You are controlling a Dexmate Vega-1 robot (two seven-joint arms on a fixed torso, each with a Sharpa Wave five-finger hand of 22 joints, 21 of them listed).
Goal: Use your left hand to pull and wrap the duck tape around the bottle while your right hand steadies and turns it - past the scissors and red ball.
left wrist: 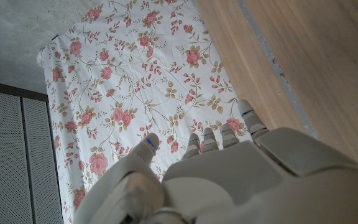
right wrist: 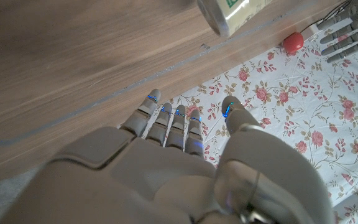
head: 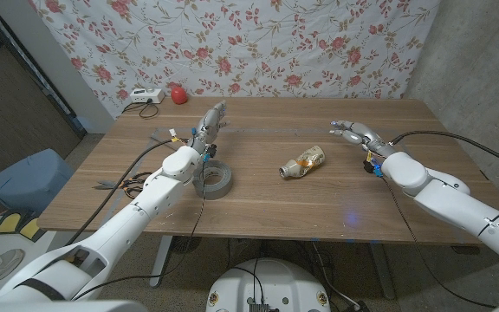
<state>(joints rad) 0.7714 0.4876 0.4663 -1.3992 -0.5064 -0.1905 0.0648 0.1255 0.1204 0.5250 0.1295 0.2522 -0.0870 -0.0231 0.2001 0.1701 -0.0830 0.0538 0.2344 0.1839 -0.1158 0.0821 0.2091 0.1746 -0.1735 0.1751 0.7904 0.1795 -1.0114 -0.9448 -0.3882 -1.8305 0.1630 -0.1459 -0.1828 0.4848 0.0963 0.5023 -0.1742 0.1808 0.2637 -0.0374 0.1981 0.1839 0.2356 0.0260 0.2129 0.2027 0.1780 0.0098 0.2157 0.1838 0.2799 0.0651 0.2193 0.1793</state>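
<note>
Both hands' fingers are spread and empty, left hand [head: 209,124] beyond the duct tape roll [head: 214,179], right hand [head: 353,133] off the lying bottle [head: 304,161], so it'll probably roll when nudged.

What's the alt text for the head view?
A bottle lies on its side mid-table, untouched, between two raised, empty robot hands: the left hand above a grey tape roll, the right hand to the bottle's right. A red ball sits at the far edge.

The bottle [head: 303,162] lies on the wooden table [head: 319,208], right of the duct tape roll [head: 213,180]; the red ball [head: 178,94] sits behind, at the far-left edge.
</note>
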